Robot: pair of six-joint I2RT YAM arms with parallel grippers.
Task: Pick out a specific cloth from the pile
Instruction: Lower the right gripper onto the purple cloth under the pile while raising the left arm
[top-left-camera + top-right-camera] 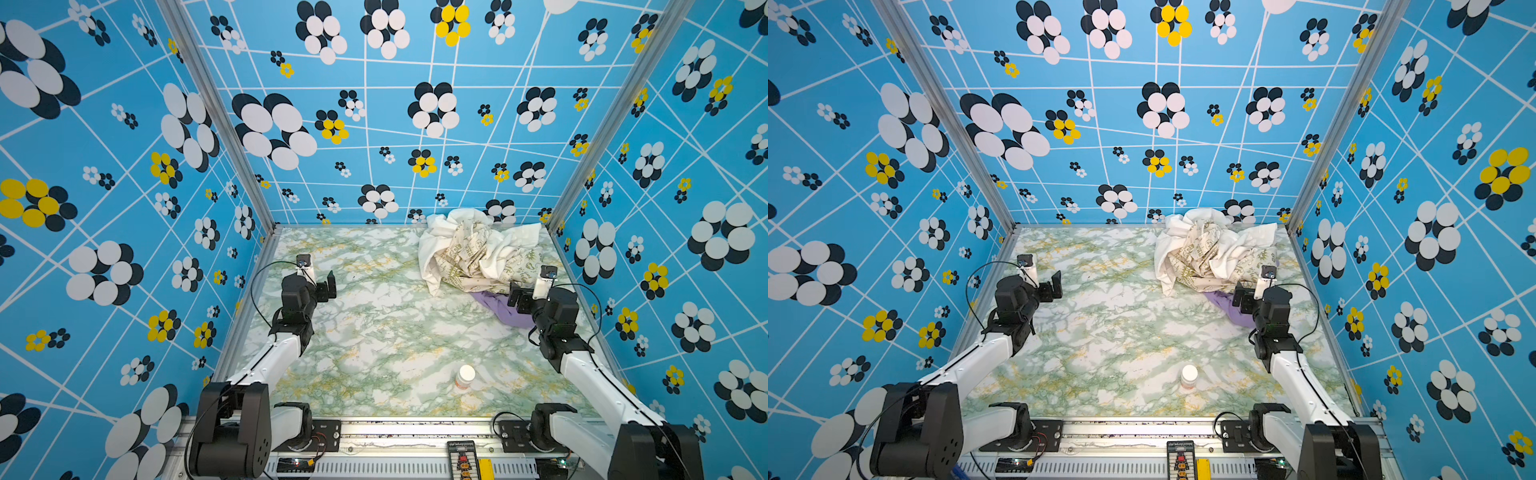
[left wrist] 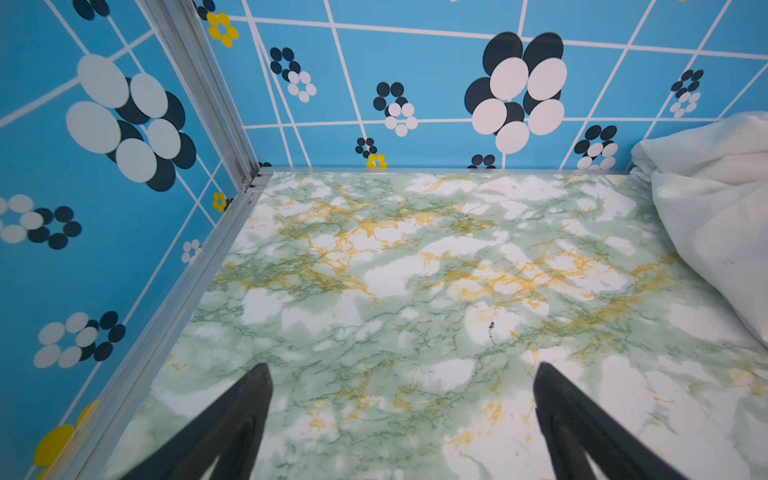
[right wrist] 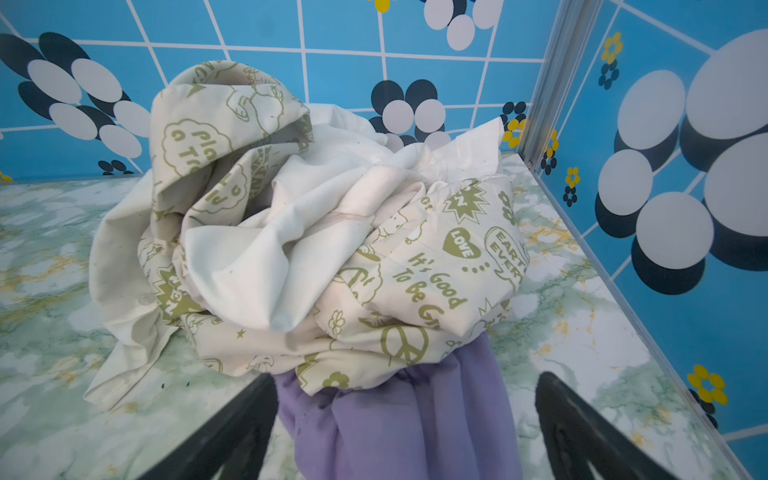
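Left gripper, right gripper spread, empty. Cloths in one pile, one bottle; marbled worktop, blue walls.

Both top views hang high over the near edge of the desk, tilted toward the back wall, wide enough for both arms. The left wrist view looks past the left end effector, low over bare desk toward the far left corner. The right wrist view, past the right end effector, sits close on the pile. All four catch some of the pile.
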